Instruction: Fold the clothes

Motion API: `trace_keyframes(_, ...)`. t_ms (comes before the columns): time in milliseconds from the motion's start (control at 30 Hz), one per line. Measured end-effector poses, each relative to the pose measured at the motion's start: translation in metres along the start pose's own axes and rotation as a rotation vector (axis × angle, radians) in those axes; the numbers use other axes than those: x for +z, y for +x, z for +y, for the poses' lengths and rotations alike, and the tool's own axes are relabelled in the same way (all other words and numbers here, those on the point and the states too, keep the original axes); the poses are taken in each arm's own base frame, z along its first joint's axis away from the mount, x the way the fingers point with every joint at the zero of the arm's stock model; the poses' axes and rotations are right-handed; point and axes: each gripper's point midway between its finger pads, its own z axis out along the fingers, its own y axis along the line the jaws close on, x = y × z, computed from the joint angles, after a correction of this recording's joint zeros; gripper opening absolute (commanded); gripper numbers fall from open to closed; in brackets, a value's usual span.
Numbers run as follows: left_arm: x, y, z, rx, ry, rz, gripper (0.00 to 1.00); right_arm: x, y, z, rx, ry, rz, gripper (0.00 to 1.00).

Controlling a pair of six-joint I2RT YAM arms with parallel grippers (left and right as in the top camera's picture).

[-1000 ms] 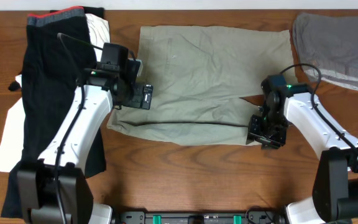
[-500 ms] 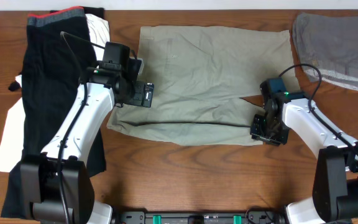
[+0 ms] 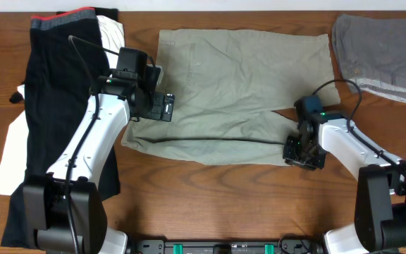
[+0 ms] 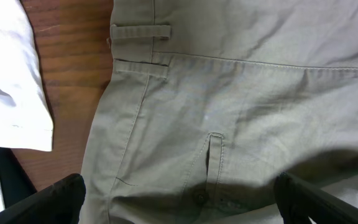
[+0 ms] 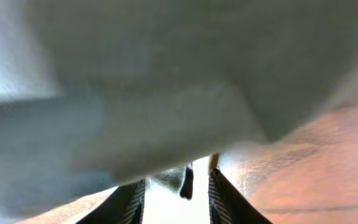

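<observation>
Khaki shorts [image 3: 238, 92] are laid flat mid-bench [image 3: 210, 204]. The left gripper [image 3: 162, 107] is spread wide over the waistband. The right gripper [image 3: 302, 152] is narrowed at the leg hem, its hold not discernible. If only one layer is caught, the fold could be dragged askew.

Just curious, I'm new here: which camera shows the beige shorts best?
The overhead view: the shorts lie in full on the table. The left wrist view shows only a close patch with belt loops; the right wrist view shows only blurred cloth up close.
</observation>
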Motion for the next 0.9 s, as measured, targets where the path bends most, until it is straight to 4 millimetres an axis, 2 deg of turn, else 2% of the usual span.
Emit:
trace_keyframes(133,0.0,0.0,0.0,0.0,0.0,-0.001,0.98,0.0,0.001,0.002,-0.004,-0.014,0.006,0.17)
trace_keyframes(167,0.0,0.0,0.0,0.0,0.0,-0.002,0.98,0.0,0.001,0.003,-0.003,-0.016,0.007,0.08)
trace_keyframes(233,0.0,-0.001,0.0,0.0,0.0,-0.004,0.98,0.0,0.001,0.003,-0.007,-0.019,0.008,0.01)
trace_keyframes(467,0.0,-0.001,0.0,0.0,0.0,-0.003,0.98,0.0,0.001,0.001,-0.004,-0.01,0.007,0.01)
trace_keyframes(633,0.0,-0.001,0.0,0.0,0.0,-0.004,0.98,-0.004,0.016,-0.011,0.0,0.045,0.072,0.01)
trace_keyframes(767,0.0,-0.002,0.0,0.001,0.0,-0.009,0.98,-0.024,0.027,-0.022,0.02,0.085,0.131,0.01)
trace_keyframes(900,0.0,-0.004,0.0,0.002,0.0,-0.016,0.98,-0.058,0.034,-0.024,0.021,0.093,0.138,0.01)
